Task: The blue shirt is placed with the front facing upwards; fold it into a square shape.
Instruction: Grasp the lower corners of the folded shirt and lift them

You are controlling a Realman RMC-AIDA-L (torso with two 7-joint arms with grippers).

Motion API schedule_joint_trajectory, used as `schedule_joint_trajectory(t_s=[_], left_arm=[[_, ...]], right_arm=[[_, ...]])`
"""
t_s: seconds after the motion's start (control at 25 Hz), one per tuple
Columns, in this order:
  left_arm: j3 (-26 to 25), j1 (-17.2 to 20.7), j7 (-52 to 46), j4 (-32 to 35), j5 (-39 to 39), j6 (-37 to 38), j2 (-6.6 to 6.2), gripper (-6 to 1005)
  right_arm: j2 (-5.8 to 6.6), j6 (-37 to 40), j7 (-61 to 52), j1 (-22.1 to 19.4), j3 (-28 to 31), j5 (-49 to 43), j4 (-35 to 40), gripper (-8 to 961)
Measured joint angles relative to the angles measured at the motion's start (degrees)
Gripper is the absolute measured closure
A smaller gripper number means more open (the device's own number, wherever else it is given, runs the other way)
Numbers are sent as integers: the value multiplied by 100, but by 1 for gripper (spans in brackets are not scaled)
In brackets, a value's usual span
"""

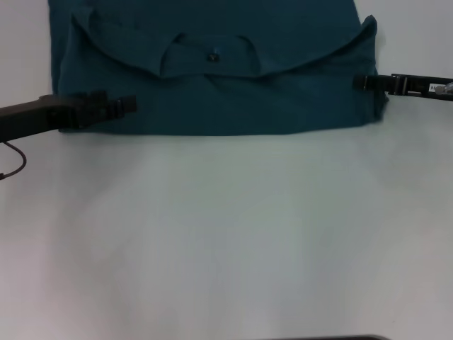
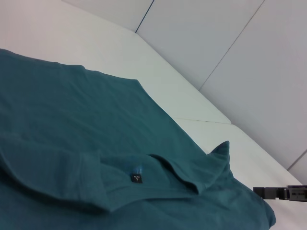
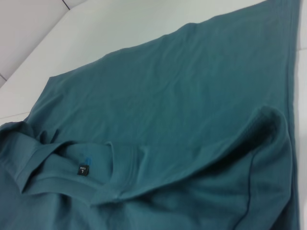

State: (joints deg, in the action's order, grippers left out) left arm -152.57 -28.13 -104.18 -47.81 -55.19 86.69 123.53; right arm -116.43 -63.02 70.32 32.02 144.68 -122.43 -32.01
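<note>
The light is bright and even, and it seems to come from above. The white surface (image 1: 226,234) is almost washed out in the head view and shows a faint greenish tint in the middle. Shadows are soft: only a thin dark line lies under the near edge of the blue shirt (image 1: 212,106), and darker shade sits inside its folds near the collar. The head view is a little soft overall. Both wrist views are somewhat hazy too.

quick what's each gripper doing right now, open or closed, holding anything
Left gripper: over the blue shirt at its left side; open or closed cannot be told; holding nothing.
Right gripper: at the shirt's right edge; open or closed cannot be told either; not holding anything yet.
</note>
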Motion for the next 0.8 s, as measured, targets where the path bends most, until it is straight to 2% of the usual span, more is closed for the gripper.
schedule_joint_trajectory(t_s=[0.44,0.8], left_arm=[[8,0,12,0,0,-7,-12,140],[8,4,13,0,0,-24,6,140]], right_arm=[[-46,26,23,1,-2,23,149,306],[-42,-381,40,-2,1,23,127,330]])
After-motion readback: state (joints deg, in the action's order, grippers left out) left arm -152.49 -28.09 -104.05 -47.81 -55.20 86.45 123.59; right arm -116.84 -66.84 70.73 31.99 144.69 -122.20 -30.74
